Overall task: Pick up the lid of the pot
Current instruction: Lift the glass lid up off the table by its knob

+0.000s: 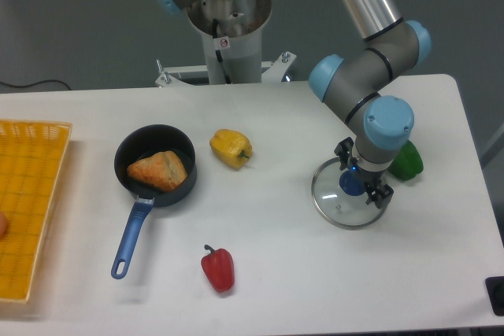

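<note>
A round glass pot lid [337, 202] with a metal rim and a blue knob lies flat on the white table at the right. My gripper [356, 182] points straight down over the lid's centre, its fingers on either side of the blue knob. The fingers are wide open and do not press on the knob. The lid rests on the table.
A green pepper [410, 161] sits just right of the gripper. A yellow pepper [229, 148] and a dark pan [153, 169] with a blue handle holding a pastry are at the centre left. A red pepper [218, 267] lies near the front, an orange basket [27, 210] at the far left.
</note>
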Robot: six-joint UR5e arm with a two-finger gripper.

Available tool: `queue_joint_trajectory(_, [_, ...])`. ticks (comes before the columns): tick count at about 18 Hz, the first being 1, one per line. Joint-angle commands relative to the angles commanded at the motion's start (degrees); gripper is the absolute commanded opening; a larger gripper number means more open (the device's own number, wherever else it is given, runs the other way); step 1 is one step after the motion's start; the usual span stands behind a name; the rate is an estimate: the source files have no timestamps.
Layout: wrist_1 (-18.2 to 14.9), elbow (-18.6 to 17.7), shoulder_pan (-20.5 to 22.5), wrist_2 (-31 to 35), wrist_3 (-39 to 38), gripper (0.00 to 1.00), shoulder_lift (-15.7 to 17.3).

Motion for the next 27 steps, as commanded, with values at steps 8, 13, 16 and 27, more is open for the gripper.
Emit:
queue_joint_trajectory(8, [-0.4,0.4,-0.3,0.7,-0.2,0.58,0.0])
queue_joint_trajectory(13, [-0.5,0.6,-0.4,0.7,-0.2,0.58,0.1])
queue_joint_trajectory(16, [-0.9,1.1,-0.4,0.5,-1.0,0.58,0.4])
queue_joint_trajectory(27, [-8.7,5.2,-1.9,-3.4,-1.8,0.58,3.7])
